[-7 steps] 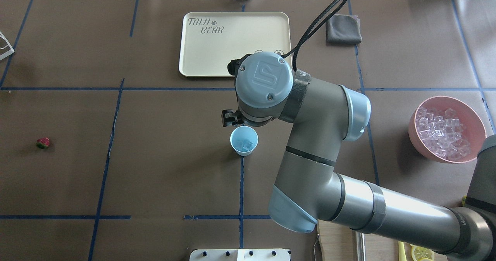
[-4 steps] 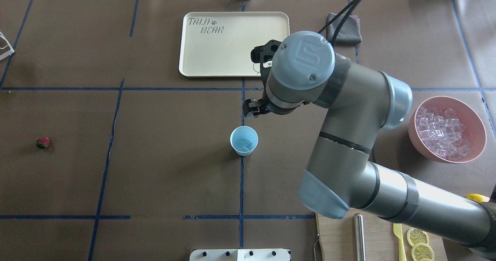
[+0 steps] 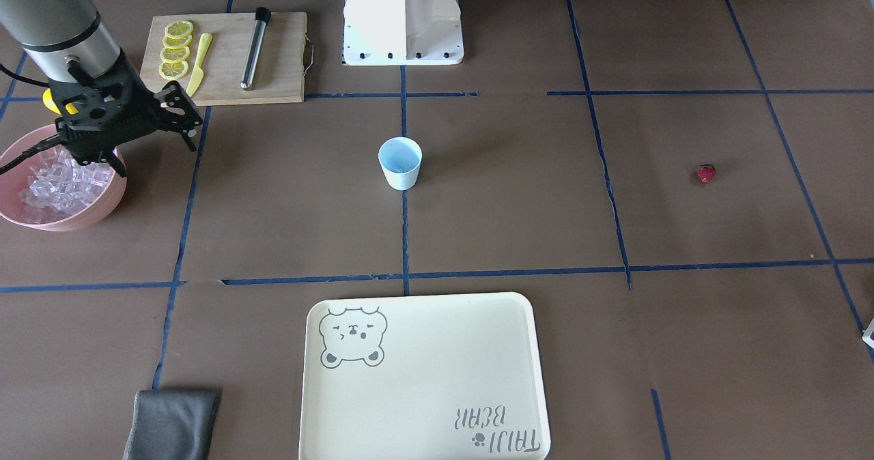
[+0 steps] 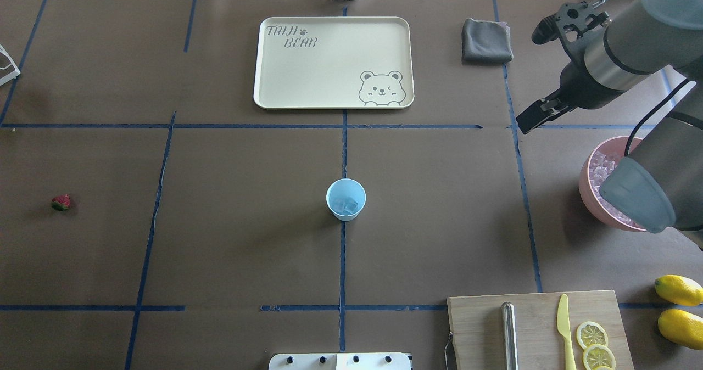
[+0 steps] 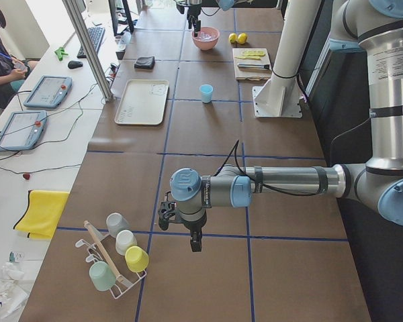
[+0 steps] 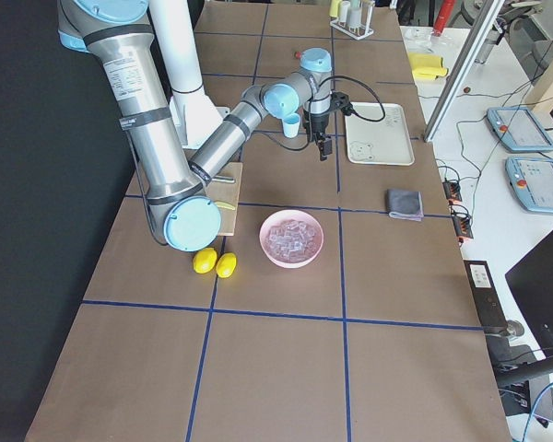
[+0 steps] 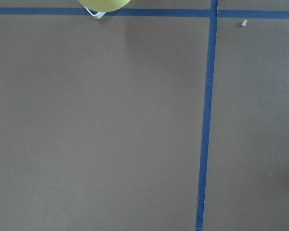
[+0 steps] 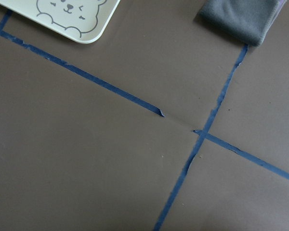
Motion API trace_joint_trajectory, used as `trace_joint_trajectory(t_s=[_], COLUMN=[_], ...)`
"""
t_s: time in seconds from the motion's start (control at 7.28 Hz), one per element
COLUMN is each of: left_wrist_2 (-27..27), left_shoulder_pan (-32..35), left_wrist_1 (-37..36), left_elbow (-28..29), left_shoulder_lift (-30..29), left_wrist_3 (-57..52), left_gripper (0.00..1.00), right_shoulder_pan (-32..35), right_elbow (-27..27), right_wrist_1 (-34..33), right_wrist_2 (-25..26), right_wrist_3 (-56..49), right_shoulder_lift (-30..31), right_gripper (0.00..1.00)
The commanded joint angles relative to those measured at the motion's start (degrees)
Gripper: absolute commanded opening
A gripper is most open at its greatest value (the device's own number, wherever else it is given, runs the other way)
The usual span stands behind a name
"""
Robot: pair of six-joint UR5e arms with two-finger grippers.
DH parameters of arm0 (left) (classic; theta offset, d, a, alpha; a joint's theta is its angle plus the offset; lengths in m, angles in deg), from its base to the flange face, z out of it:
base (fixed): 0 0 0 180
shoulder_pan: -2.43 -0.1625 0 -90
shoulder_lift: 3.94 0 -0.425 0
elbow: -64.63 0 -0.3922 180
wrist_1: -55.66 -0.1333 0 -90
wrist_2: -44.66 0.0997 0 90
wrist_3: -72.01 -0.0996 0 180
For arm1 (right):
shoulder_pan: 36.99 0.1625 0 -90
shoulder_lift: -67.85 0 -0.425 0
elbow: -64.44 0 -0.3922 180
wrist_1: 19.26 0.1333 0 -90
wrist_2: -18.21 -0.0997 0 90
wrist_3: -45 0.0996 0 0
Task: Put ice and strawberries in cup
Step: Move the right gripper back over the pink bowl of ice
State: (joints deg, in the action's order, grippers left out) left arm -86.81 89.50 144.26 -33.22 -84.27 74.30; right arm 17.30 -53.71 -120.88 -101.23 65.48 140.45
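The light blue cup (image 4: 346, 199) stands upright at the table's centre with a few ice cubes (image 4: 347, 205) inside it. More ice (image 3: 58, 183) fills the pink bowl (image 3: 102, 204) at the robot's right. The strawberry (image 4: 61, 202) lies alone far out on the robot's left side. My right gripper (image 3: 159, 160) hangs open and empty above the table beside the bowl, well away from the cup; in the overhead view one of its fingers (image 4: 528, 121) shows. My left gripper (image 5: 195, 241) appears only in the exterior left view, empty above the table, and I cannot tell whether it is open or closed.
A cream tray (image 4: 274, 84) and a grey cloth (image 4: 486, 40) lie at the far side. A wooden board (image 4: 478, 331) holds lemon slices, a yellow knife and a metal rod, with two lemons (image 4: 680, 304) beside it. A rack of cups (image 5: 117, 258) stands near the left arm.
My right arm has swung away from the cup to the right, toward the pink bowl. The ice cubes stay in the cup; cup and strawberry have not moved.
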Motion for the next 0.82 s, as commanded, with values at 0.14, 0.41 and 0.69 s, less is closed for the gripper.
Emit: trace_joint_trajectory(t_s=[0.14,0.41,0.69], left_wrist_2=[0.0,0.0,0.0], left_shoulder_pan=[-0.1,-0.1,0.0], left_wrist_1=[0.1,0.1,0.1], left_elbow=[0.0,0.0,-0.1], left_shoulder_lift=[0.0,0.0,0.0], left_wrist_3=[0.0,0.0,0.0], left_gripper=[1.0,1.0,1.0], right_shoulder_pan=[3.8,4.6,5.3], right_elbow=[0.1,1.7,3.7], right_wrist_1=[2.2,12.5,16.8], right_wrist_2=[-0.9,-1.1,-1.1], right_wrist_3=[-8.5,-8.7,-10.8], right_shoulder_lift=[8.0,15.3,19.1], right_gripper=[1.0,1.0,1.0])
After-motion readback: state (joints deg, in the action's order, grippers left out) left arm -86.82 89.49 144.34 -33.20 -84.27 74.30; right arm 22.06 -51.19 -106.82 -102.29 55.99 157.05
